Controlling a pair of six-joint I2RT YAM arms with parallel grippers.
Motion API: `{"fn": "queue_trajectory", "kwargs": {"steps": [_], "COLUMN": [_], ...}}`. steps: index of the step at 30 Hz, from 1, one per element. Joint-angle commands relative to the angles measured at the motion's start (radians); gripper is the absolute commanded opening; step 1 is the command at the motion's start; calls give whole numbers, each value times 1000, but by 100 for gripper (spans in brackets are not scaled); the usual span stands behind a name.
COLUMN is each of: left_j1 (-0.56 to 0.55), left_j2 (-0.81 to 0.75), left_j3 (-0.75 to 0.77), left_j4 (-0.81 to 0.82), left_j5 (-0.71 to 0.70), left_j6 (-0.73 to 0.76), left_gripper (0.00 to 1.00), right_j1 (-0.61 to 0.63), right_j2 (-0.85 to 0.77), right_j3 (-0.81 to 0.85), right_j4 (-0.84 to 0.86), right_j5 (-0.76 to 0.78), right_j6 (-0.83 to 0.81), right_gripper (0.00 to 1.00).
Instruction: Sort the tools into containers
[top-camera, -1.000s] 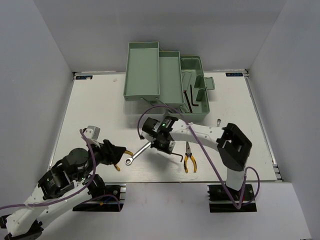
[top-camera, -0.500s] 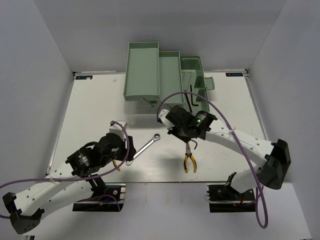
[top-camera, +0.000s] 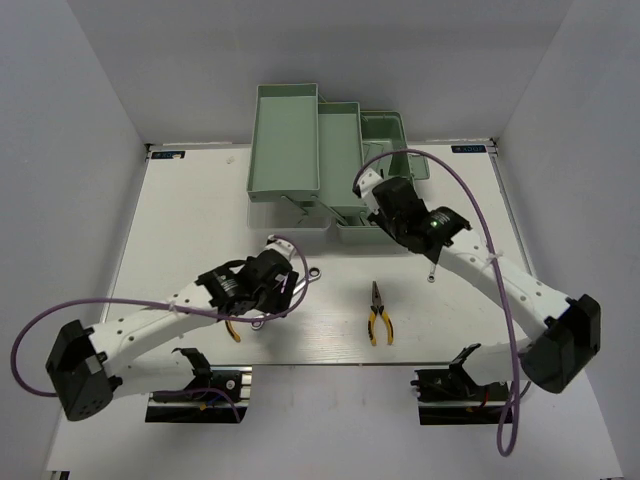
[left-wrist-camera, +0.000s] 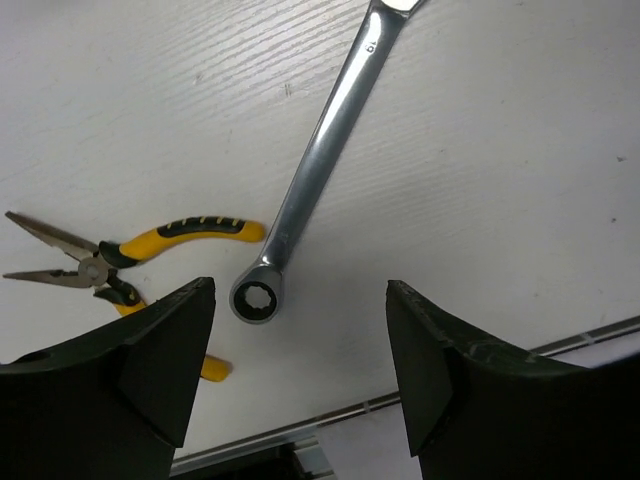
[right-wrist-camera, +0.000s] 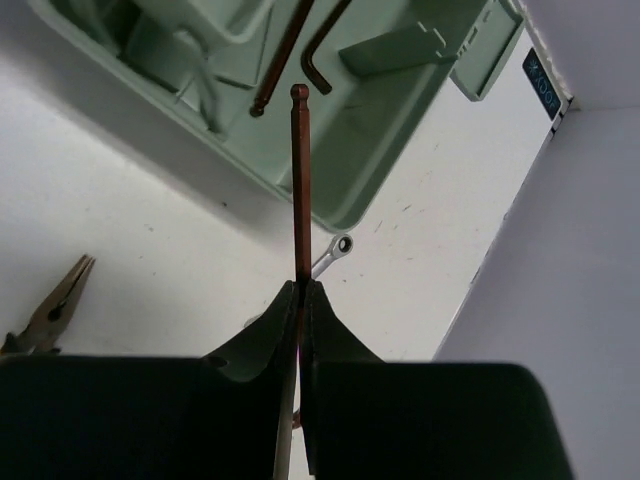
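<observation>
**Right gripper**: the jaws are pressed together on the shank of a dark hex key. The key projects straight out past the fingertips. In the wrist view, its ball end lies over the open base compartment of the mint-green toolbox. A second hex key lies inside that compartment. A small silver wrench rests on the white table, just beside the toolbox wall.

**Left gripper**: the jaws are spread wide and grip nothing. The ring end of the silver ratchet wrench lies flat on the table between them. One yellow-and-black pliers lies beside that ring end. The second pliers lies well apart, near the table's front edge.
</observation>
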Motion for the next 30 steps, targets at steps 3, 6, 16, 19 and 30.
{"fn": "queue_trajectory", "kwargs": {"steps": [3, 6, 16, 19, 30], "left_j1": [1, 10, 30, 30, 69], "left_j2": [103, 123, 214, 258, 385], "left_j3": [76, 85, 85, 85, 62], "left_j4": [99, 147, 233, 270, 387], "left_j5": [-11, -11, 12, 23, 98], "left_j6": [112, 161, 229, 250, 278], "left_gripper": [84, 87, 89, 89, 71], "right_j1": [-142, -215, -332, -343, -433], "right_j2": [156, 345, 785, 822, 563], "right_j3": [138, 305, 882, 881, 538], "right_j4": [112, 79, -112, -116, -47], "right_j5": [-130, -198, -351, -411, -565], "right_j6": [-35, -5, 233, 276, 363], "right_gripper": [0, 0, 0, 25, 52]}}
